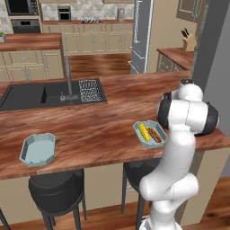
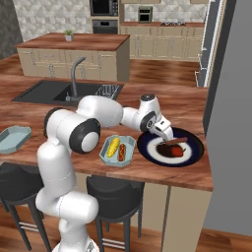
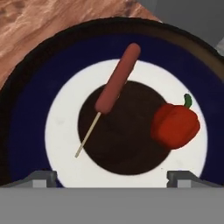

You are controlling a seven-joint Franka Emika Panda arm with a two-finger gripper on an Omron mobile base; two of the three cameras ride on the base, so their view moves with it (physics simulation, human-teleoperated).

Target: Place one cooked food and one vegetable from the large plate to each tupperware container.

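A: Stock on the wooden tabletop (image 2: 162,106), taking the wide round navy plate with the pale ring and dark centre (image 2: 193,151) as landmark: on it, one thin reddish-brown sausage on a stick (image 3: 118,78), lying aslant across the centre, and one small red pepper with a green stalk (image 3: 176,125), apart from the sausage, near the pale ring.

B: Trays?

A: One pale blue-grey octagonal tray (image 2: 126,158) just beside the plate, holding a yellow corn cob (image 2: 113,146) and a sausage in a tan bun (image 2: 122,152) side by side. A second, alike tray (image 1: 37,149), well apart from the plate at the far end of the tabletop, nothing in it.

B: Jaws?

A: The two-finger gripper (image 2: 165,133) hangs over the plate, jaws spread wide, holding nothing.

B: Hazards?

A: My judgement: the sausage is slim and round, so a closing squeeze off its middle may roll it aside or pinch the stick alone. The pepper is rounded and could slip. The carry to the empty tray is long; a weak hold may drop the item on the way.
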